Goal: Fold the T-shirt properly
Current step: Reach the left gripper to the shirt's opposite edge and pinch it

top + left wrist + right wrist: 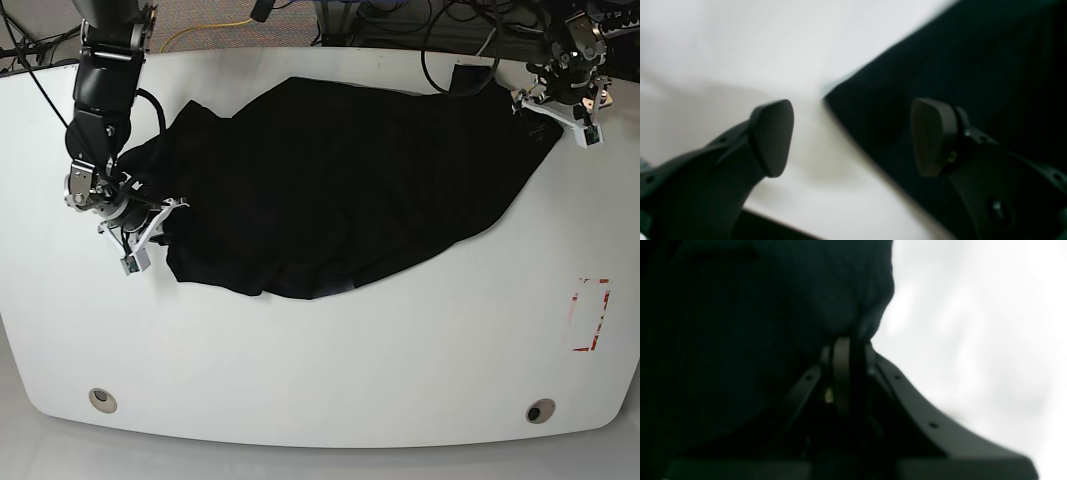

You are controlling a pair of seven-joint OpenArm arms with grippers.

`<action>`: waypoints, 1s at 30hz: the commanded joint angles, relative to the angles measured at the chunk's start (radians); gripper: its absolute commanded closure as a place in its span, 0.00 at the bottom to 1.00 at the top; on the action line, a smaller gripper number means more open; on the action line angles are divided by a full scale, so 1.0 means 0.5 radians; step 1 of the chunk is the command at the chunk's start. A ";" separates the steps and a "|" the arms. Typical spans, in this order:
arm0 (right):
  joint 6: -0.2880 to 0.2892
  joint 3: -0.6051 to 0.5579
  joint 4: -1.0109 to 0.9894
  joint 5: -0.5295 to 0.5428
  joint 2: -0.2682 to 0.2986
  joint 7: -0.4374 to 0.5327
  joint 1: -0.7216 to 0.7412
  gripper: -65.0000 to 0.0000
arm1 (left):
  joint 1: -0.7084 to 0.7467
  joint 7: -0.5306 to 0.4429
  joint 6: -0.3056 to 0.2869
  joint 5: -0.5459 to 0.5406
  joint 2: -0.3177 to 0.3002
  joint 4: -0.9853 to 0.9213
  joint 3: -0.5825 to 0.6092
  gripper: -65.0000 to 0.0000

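My right pincer (pixel 848 340) is pressed together, pinching the left edge of the black T-shirt (pixel 340 180), which lies crumpled across the far middle of the white tabletop (pixel 320 380). My left pincer (pixel 853 136) is spread wide over the shirt's far right corner, holding nothing.

One black T-shirt (pixel 340 190) lies on one white worktop (pixel 330 370), with two robot arms, two round holes near the front edge, and one red marking (pixel 590 314).
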 commanded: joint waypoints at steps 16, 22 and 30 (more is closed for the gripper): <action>0.015 0.014 0.084 0.037 0.036 0.040 0.000 1.00 | -0.110 -0.023 0.000 0.006 -0.015 -0.136 0.135 0.63; 0.015 0.011 0.259 0.037 0.033 0.040 -0.089 1.00 | -0.221 -0.017 -0.024 0.006 -0.128 -0.384 0.205 0.99; 0.015 0.023 0.612 0.040 0.030 -0.083 -0.230 1.00 | -0.221 -0.020 -0.245 0.006 -0.171 -0.200 0.196 1.00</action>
